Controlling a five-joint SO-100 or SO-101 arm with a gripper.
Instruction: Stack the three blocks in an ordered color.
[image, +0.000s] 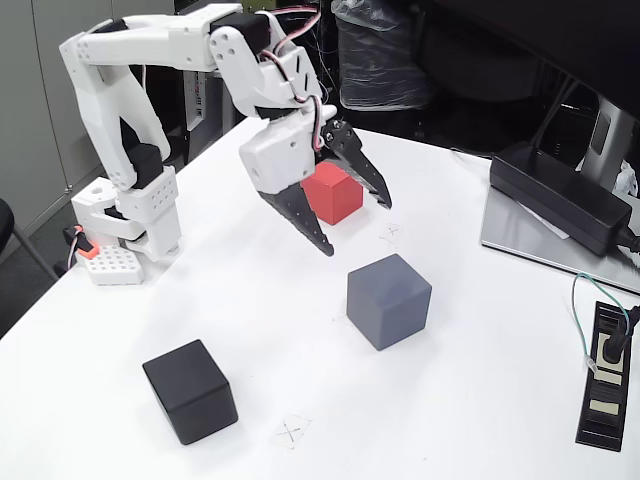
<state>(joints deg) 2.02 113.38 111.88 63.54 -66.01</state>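
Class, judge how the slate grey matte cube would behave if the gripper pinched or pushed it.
The slate grey matte cube looks rigid, so it probably won't deform. Its flat base suggests sliding, not rolling. The matte faces likely grip well.

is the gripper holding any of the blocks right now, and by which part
Nothing is held. The gripper is open in the air, with the red block behind it on the table.

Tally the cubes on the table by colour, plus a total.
Red cube: 1
Grey cube: 1
Black cube: 1
Total: 3, all apart on the table, none stacked.
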